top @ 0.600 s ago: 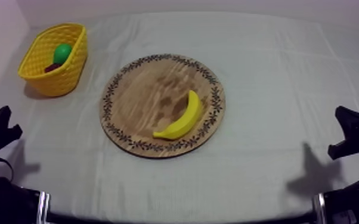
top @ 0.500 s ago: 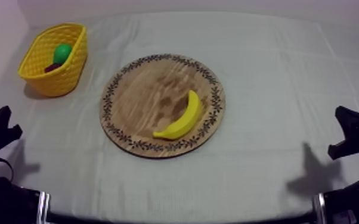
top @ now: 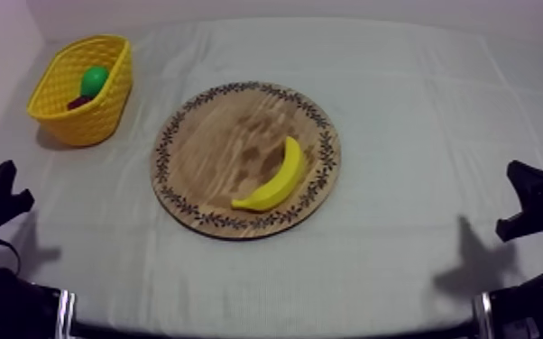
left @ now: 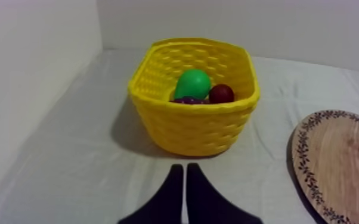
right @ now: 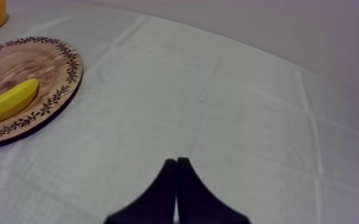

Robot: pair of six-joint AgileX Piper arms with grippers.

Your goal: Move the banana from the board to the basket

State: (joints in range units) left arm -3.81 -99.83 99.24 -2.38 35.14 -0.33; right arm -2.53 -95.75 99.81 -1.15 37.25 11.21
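— Zero steps done, then?
— Zero. I see my left gripper (left: pixel 184 173) pressed together, top view's lower left; basket (top: pixel 93 124) upper left. Banana (top: pixel 275 180) lies on the board's (top: pixel 212 153) right half, mid-frame. My right gripper (right: pixel 176 164) is pressed together, lower right. Whole pick and drop remain.

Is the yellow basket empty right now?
Not empty. The yellow basket holds a green pear, a small red fruit and dark purple grapes.

Overhead and both low wrist views share the board (top: pixel 212 153).
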